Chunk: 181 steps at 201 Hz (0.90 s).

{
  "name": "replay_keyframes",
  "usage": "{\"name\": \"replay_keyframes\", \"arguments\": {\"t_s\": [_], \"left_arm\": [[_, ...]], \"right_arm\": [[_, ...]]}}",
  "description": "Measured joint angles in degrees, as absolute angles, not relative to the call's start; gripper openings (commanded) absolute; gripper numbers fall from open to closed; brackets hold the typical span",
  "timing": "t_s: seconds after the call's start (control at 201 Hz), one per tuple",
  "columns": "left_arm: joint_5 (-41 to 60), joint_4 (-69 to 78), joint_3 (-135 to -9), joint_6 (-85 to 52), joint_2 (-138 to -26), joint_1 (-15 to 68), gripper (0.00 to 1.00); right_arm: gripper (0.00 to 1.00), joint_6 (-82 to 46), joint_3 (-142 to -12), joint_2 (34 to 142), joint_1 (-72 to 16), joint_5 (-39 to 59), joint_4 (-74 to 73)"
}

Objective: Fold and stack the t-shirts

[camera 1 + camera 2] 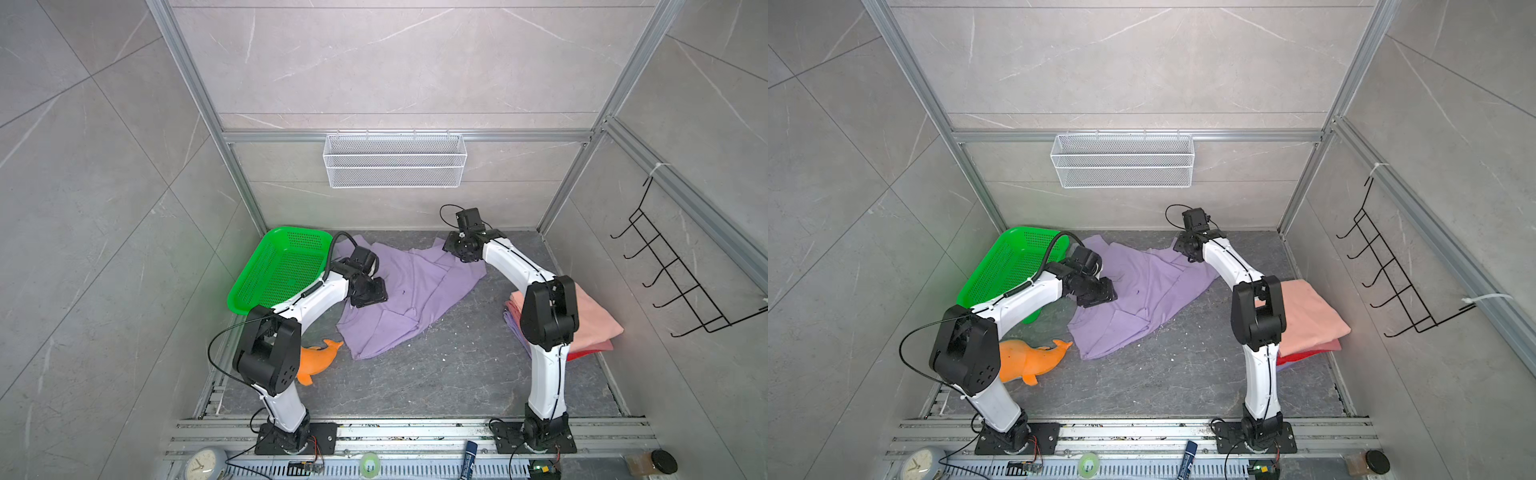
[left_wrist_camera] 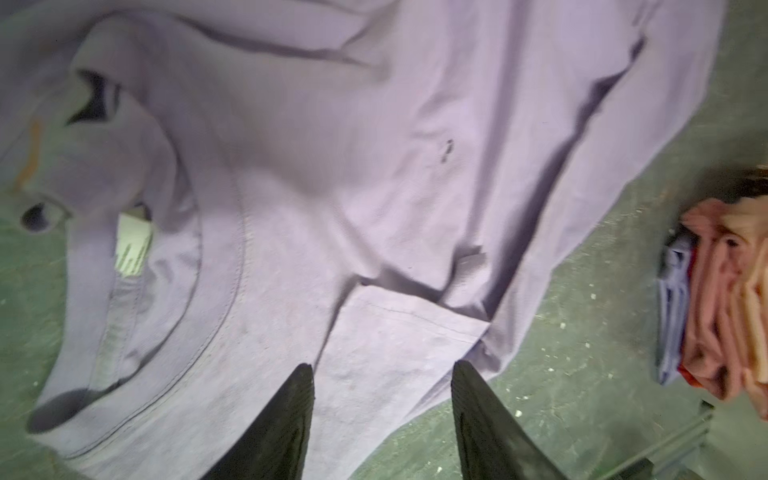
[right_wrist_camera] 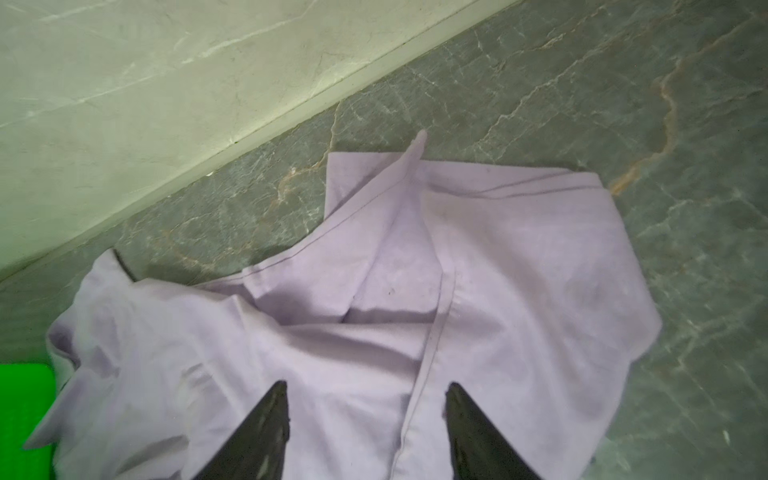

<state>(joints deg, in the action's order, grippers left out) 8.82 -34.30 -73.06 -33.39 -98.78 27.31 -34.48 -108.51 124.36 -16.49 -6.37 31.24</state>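
Jaws parted and empty: left gripper (image 2: 381, 365) above a sleeve, right gripper (image 3: 366, 384) above the hem of the lilac t-shirt (image 1: 415, 286), crumpled near the table's (image 1: 449, 374) back edge. Soft, light, limp; probably best pinched at hem corners and shoulders.

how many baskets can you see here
2: a green plastic basket tilted in the back left corner, beside the lilac shirt, and a white wire basket hung on the back wall. Nothing suggests another is hidden.
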Motion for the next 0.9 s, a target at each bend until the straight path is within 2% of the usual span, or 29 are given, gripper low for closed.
{"name": "replay_keyframes", "arguments": {"t_s": [0.11,0.453,0.712,0.772,0.861,0.901], "left_arm": [[7.6,-34.5,-70.8,-34.8,-98.5,27.2,0.56],[4.9,-34.9,-70.8,-36.8,-96.5,27.4,0.55],[3.3,-36.1,-70.9,-38.1,-96.5,27.4,0.54],[3.1,-36.2,-71.2,-38.3,-96.4,27.4,0.54],[2.8,-36.3,-71.3,-38.8,-96.2,27.6,0.54],[2.6,-36.6,-71.3,-39.0,-96.1,27.7,0.54]], "right_arm": [[0.59,-31.6,-116.6,131.2,-16.6,-10.3,35.3],[0.57,-26.1,-152.9,154.8,-16.6,-20.4,53.8],[0.56,-24.3,-154.2,157.2,-16.3,-22.8,58.7],[0.5,-24.1,-153.4,157.2,-15.8,-22.7,58.8],[0.23,-24.0,-153.0,157.2,-14.8,-22.2,58.9],[0.14,-24.2,-152.9,157.2,-14.2,-21.8,58.9]]}}
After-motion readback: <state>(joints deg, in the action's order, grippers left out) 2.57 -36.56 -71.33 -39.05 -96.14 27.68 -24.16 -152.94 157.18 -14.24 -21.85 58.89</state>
